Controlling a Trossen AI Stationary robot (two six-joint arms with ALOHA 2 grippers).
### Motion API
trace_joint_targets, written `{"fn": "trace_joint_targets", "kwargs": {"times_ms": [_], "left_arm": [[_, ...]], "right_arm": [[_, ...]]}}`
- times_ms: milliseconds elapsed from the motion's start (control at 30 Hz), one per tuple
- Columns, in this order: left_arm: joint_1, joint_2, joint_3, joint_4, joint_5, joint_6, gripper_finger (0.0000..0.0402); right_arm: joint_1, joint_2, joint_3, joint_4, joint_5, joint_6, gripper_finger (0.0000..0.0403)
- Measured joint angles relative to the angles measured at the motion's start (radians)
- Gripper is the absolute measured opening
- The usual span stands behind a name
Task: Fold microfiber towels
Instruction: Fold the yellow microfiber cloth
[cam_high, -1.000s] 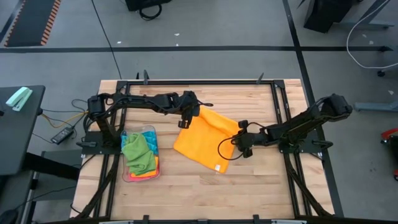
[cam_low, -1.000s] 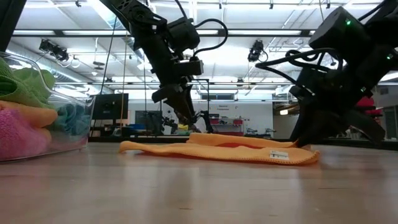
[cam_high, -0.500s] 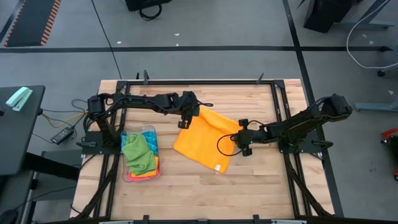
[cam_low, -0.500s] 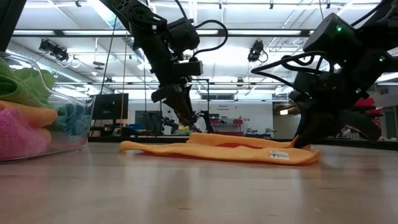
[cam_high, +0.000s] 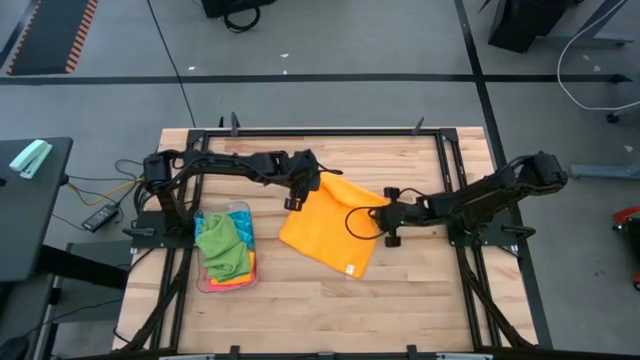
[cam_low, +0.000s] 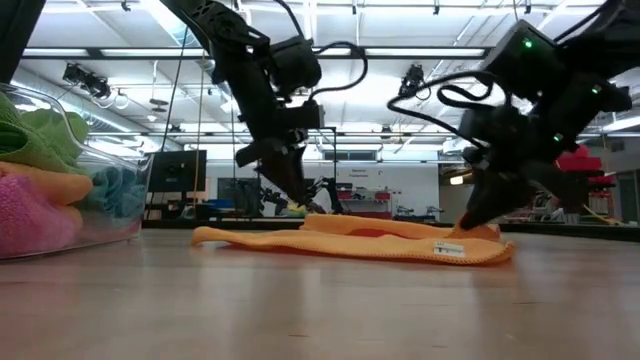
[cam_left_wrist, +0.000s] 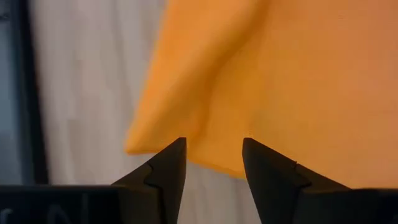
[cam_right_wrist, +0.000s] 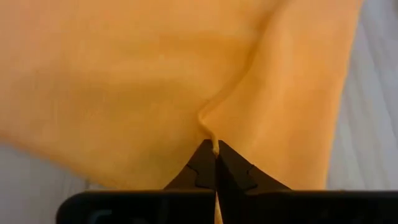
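Folding has barely begun — the orange towel (cam_high: 327, 222) lies mostly flat, right gripper (cam_high: 383, 222) pinching its edge, left gripper (cam_high: 298, 199) parted over the far corner — while more towels (cam_high: 222, 246) wait in the tray (cam_high: 243, 212).

From my seat, bare surface (cam_high: 400, 290) lies open along the near edge and near the right corner, and the strip behind the orange towel (cam_high: 325, 225) is free too. That towel fills the middle. My left pincer (cam_high: 296, 201) hangs at its far left corner, fingers apart, and my right pincer (cam_high: 383, 226) is pinched on its right edge, so both arms bar the way from either side. The clear tray (cam_high: 243, 213) of towels blocks the left side.
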Motion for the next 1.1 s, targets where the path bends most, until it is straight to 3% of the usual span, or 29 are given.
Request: {"fn": "trace_joint_targets", "kwargs": {"times_ms": [200,367,467,700,1100], "left_arm": [[-0.002,0.046,0.0,0.017,-0.015,0.006,0.019],[-0.004,0.092,0.0,0.052,-0.165,0.069,0.0202],[-0.002,0.117,0.0,0.073,-0.177,0.118,0.0203],[0.003,0.167,0.001,0.165,-0.171,0.152,0.0181],[0.022,0.175,0.0,0.159,-0.172,0.159,0.0132]], "right_arm": [[-0.022,0.0,0.097,-0.07,0.003,0.099,0.0002],[-0.051,0.0,0.17,-0.182,0.015,0.135,0.0001],[-0.05,0.0,0.181,-0.187,0.011,0.132,0.0001],[-0.05,0.0,0.179,-0.188,0.007,0.143,0.0002],[-0.043,0.0,0.178,-0.177,0.003,0.139,0.0003]]}}
